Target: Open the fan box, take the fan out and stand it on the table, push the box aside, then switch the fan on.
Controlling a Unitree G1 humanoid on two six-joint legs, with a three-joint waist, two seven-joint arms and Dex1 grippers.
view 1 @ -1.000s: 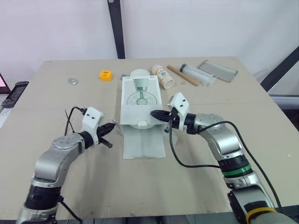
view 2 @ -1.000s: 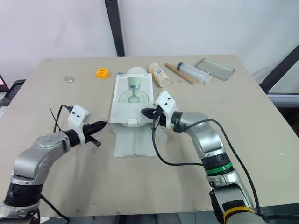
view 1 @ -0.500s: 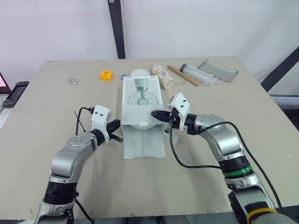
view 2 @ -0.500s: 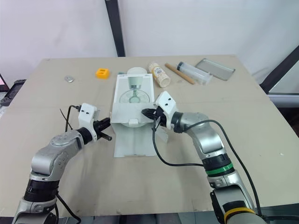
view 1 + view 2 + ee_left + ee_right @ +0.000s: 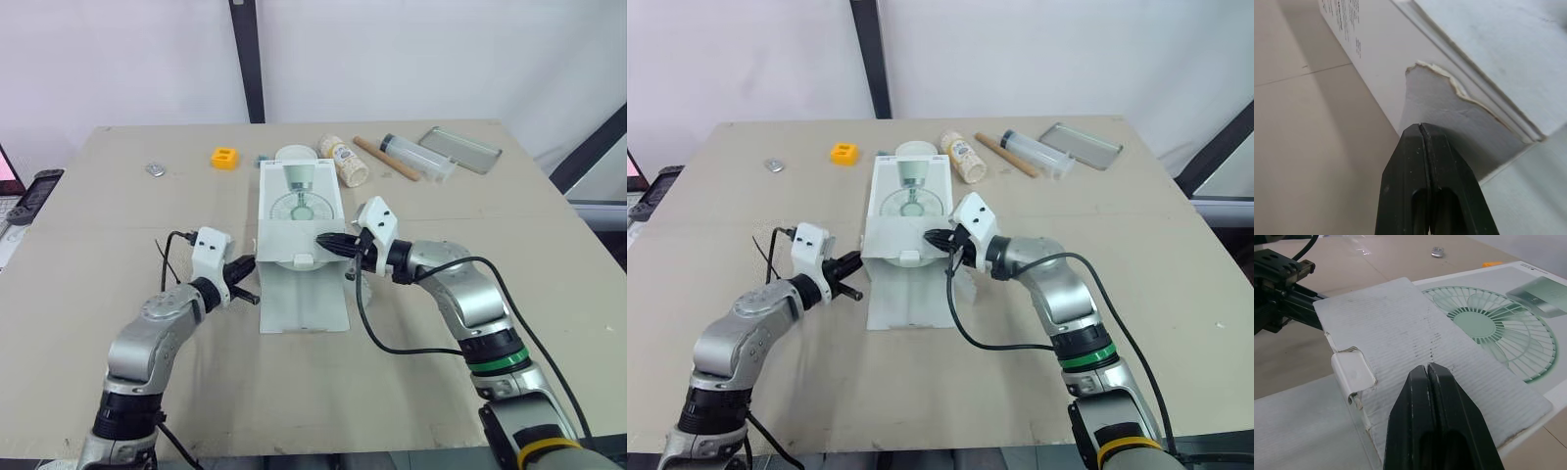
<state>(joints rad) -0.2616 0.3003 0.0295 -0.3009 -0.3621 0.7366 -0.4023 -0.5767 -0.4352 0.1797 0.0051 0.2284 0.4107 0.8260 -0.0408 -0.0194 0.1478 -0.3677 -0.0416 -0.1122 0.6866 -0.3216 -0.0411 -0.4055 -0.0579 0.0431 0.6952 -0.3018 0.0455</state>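
The white fan box (image 5: pixel 298 208), printed with a green fan, lies flat in the middle of the table. Its long lid flap (image 5: pixel 303 304) is folded out onto the table towards me, and a short inner flap (image 5: pixel 1415 338) with a tab stands partly raised. My right gripper (image 5: pixel 321 240) is shut, its tips touching that inner flap from the right. My left gripper (image 5: pixel 251 295) is shut too, its tips against the box's left side by a torn side flap (image 5: pixel 1449 105). The fan itself is hidden but for its round white edge under the inner flap.
Behind the box are a yellow block (image 5: pixel 224 157), a white round thing (image 5: pixel 294 154), a bottle (image 5: pixel 343 160), a wooden stick (image 5: pixel 384 158), a clear tube (image 5: pixel 416 157) and a metal tray (image 5: pixel 460 148). A small metal piece (image 5: pixel 155 169) and a dark device (image 5: pixel 34 191) lie far left.
My left gripper has moved right, from open table up to the box's left side. The right gripper has stayed on the inner flap.
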